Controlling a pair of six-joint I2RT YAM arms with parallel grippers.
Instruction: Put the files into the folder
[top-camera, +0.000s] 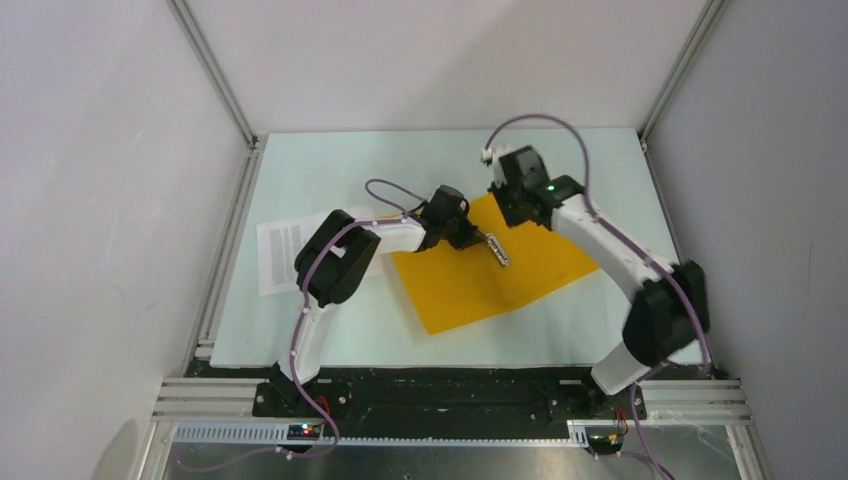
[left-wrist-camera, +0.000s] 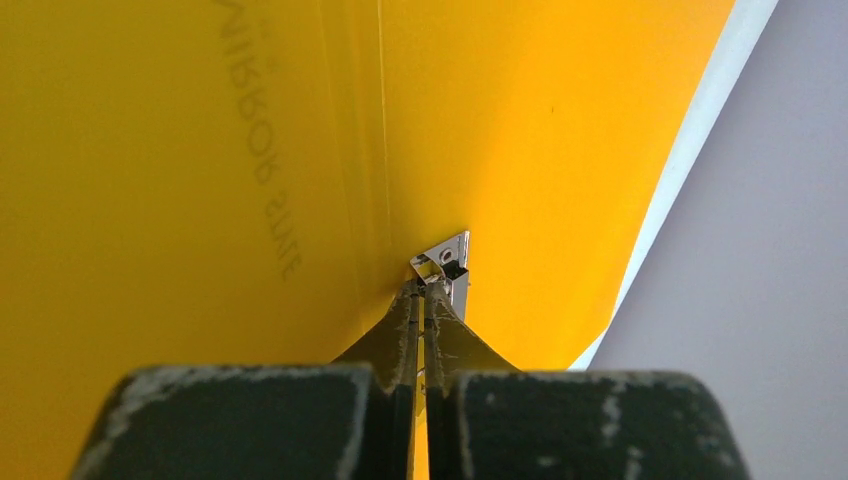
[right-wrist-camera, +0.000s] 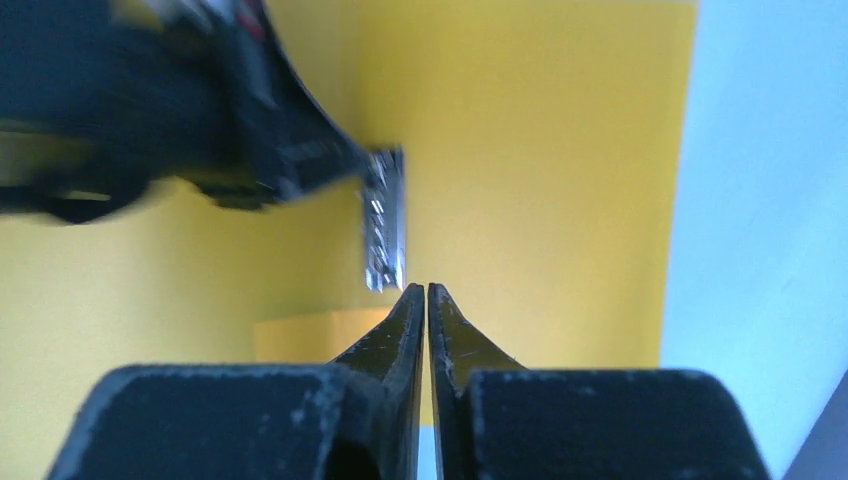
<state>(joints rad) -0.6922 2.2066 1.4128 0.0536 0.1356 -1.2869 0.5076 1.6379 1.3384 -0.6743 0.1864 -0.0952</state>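
So the folder (top-camera: 470, 295) lies open in the centre of the frame. The files (top-camera: 277, 255) are at the left edge of the counter (top-camera: 400, 160), partly under the left arm. The left gripper (left-wrist-camera: 425, 290) jaws are squeezed together, looks like on the end of the metal clip (left-wrist-camera: 452, 262). The right gripper (right-wrist-camera: 427, 292) jaws are closed on nothing, over the folder. Paper's light and floppy imo, hard to pinch flat, so I'd grab a sheet edge near the counter edge. Open counter up top, walls close on both sides.

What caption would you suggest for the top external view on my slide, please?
Left claw at the metal clip of the open folder; files lie aside, left.
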